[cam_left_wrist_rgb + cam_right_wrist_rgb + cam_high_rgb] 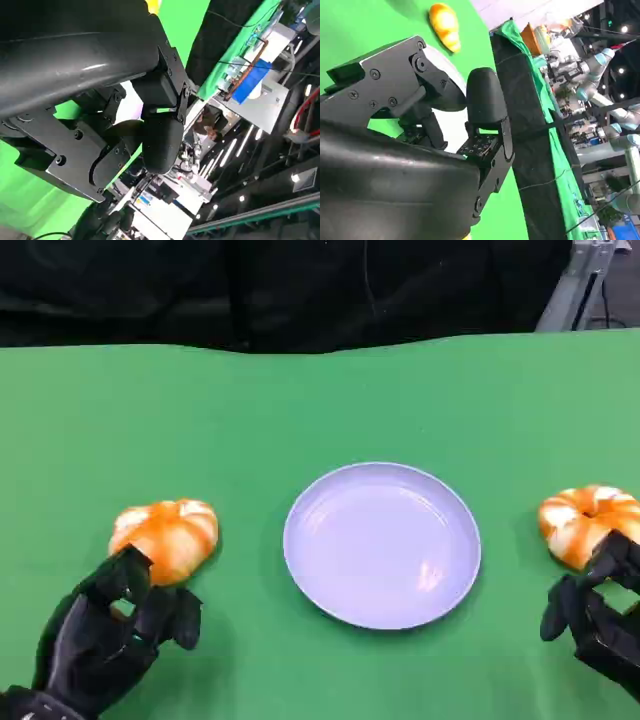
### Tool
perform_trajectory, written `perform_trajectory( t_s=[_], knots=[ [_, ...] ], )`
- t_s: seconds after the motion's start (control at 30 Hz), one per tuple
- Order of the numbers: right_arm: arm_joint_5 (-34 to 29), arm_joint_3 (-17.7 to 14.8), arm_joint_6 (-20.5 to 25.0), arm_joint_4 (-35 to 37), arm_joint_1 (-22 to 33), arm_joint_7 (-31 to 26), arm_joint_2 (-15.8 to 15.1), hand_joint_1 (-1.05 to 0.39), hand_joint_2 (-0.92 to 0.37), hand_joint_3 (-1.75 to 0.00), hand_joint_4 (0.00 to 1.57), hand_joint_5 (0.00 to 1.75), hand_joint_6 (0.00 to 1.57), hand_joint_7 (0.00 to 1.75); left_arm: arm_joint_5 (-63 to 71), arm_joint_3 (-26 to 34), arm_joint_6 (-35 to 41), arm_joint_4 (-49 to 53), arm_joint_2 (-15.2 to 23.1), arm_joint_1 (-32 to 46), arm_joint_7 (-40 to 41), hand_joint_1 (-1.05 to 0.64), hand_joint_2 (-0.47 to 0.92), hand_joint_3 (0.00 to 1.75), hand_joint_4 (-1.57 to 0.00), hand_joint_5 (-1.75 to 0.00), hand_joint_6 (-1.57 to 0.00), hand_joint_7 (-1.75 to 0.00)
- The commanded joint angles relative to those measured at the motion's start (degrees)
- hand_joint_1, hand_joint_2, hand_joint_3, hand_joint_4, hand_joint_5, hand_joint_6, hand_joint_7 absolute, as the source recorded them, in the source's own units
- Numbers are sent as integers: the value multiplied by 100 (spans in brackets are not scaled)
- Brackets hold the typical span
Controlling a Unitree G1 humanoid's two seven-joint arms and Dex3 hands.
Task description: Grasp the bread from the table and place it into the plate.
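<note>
Green felt covered the tabletop (330, 400), and I judged the job to be at its very first step: the approach, with nothing lifted yet. Starting at the left, my black left hand (110, 625) hovered above the tabletop with its fingers partly curled but apart, the foremost fingertips right at the near edge of the glossy orange-and-white round bread roll (168, 536). From the head view I could not tell whether they were touching the roll or merely just short of it; they were not wrapped around it, so I counted that hand as holding nothing.

At the centre lay the pale lavender round plate (382, 544), bare, well apart from both rolls. It was the target, and no bread was in it.

Further right, a second orange-and-white bread roll (588, 523) rested on the tabletop close to the picture's edge, with my black right hand (600, 618) just below it, fingers loosely spread and the upper ones at the roll's near side, gripping nothing that I could see.

My next move, as I read it, called for pushing a hand forward so the fingers straddled a roll, closing firmly but gently on the soft rounded crust, then lifting and carrying it inward over the plate.
</note>
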Motion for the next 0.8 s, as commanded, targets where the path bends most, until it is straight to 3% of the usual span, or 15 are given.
perform_trajectory(
  t_s=[0.03,0.7,0.8],
  knots=[
    [34,-66,-66,36,-52,16,-75,-7,-53,-121,87,175,77,157,60,1,-92,111,74,-56,-111,-5,42,140,-91,-175,-97,-145],
    [-23,-52,-69,0,-49,-34,-77,-7,-49,-126,88,175,78,157,124,11,-177,122,53,-73,-102,-4,42,141,-92,-175,-101,-139],
    [-3,-58,-113,51,-69,30,-77,-7,-49,-126,88,175,78,157,291,-5,-509,110,-7,-53,12,-3,38,145,-91,-173,-101,-136]
  ],
)
